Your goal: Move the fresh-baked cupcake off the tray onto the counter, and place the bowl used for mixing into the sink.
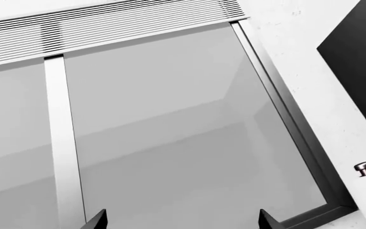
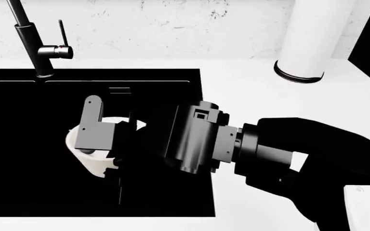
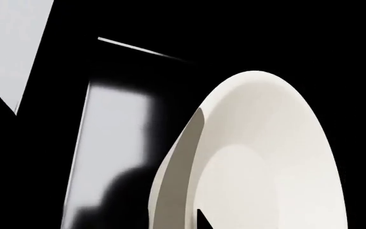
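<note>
The right gripper [image 2: 92, 144] is reaching over the sink [image 2: 18, 192] and pinching the rim of the bowl [image 2: 98, 166], one grey finger [image 2: 94, 127] lying along the outside of the wall while the other is sitting out of sight inside. The bowl is tilting on its side within the right basin, its open face turned toward the arm; from the right wrist its cream inside [image 3: 266, 157] is filling most of the view against the black. The faucet [image 2: 37, 43] is standing behind the sink, and a white cylinder [image 2: 310, 43] is sitting on the counter [image 2: 249, 96] to the right. The left gripper [image 1: 181, 222] is standing wide, its two dark tips apart, facing a grey glass panel [image 1: 170, 124].
</note>
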`<state>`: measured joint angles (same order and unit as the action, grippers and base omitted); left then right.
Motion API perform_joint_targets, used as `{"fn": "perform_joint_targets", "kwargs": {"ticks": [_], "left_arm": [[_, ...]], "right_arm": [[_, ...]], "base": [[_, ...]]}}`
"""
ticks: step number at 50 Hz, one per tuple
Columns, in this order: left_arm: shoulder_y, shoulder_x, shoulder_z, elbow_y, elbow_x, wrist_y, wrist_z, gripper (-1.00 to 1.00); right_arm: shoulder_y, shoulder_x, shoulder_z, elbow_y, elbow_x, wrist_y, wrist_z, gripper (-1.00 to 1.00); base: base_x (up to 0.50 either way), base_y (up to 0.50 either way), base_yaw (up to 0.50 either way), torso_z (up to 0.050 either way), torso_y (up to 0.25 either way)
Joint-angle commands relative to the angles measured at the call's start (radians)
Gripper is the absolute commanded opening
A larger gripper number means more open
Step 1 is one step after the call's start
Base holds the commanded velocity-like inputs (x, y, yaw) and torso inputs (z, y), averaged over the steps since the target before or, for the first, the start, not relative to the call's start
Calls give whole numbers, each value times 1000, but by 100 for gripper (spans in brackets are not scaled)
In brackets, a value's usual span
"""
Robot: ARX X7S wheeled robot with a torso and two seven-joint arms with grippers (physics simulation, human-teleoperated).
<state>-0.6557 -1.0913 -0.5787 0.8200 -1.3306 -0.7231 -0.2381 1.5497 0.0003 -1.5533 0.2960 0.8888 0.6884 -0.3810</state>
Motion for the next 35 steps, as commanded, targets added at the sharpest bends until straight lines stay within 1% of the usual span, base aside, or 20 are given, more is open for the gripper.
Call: {"fn": "perform_joint_targets", "kwargs": {"ticks": [1, 11, 26, 35], "left_arm": [[-11, -8, 3, 0, -18, 3, -10, 100], [-6, -8, -9, 5, -26, 1, -13, 100], [-15, -8, 7, 2, -26, 8, -13, 100], [-10, -8, -4, 3, -33, 6, -12, 100]], "right_arm": [[-1, 0, 5, 14, -3, -10, 5, -100], [-9, 0, 5, 15, 1, -7, 6, -100], [-36, 0, 5, 9, 30, 43, -18, -100], [-53, 0, 5, 15, 41, 60, -22, -100]], "base": [[0, 0, 0, 0, 0], [0, 0, 0, 0, 0], [0, 0, 0, 0, 0], [-1, 0, 0, 0, 0]]}}
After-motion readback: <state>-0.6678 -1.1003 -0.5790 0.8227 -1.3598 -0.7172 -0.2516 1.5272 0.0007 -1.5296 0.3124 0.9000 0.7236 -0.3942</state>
